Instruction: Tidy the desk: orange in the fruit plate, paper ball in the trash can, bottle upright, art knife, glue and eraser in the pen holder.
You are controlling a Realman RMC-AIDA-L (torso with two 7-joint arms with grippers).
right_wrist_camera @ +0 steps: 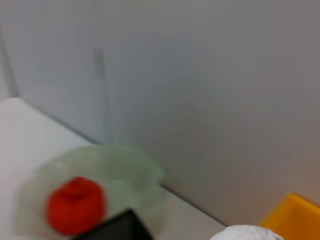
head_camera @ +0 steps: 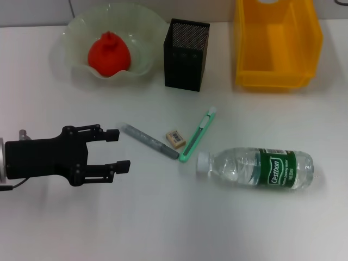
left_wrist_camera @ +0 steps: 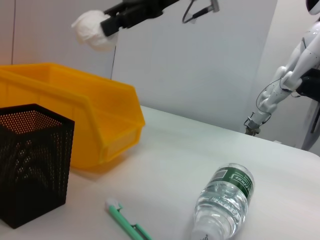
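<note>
One step live: paper ball to trash can.
R tool [left_wrist_camera: 111, 22]: top left of left wrist view, above the trash can [left_wrist_camera: 75, 107], clamped on paper ball [left_wrist_camera: 90, 29].
L tool [head_camera: 120, 150]: lower left in head view, wide, empty, over counter [head_camera: 163, 217].
Next: R lets go over the yellow bin, I'd judge.
Done: orange [head_camera: 109, 54] in fruit plate [head_camera: 70, 38].
Left: bottle [head_camera: 255, 167] lying down; art knife [head_camera: 198, 134], glue [head_camera: 149, 140], eraser [head_camera: 175, 138] mid frame, below pen holder [head_camera: 186, 53].
</note>
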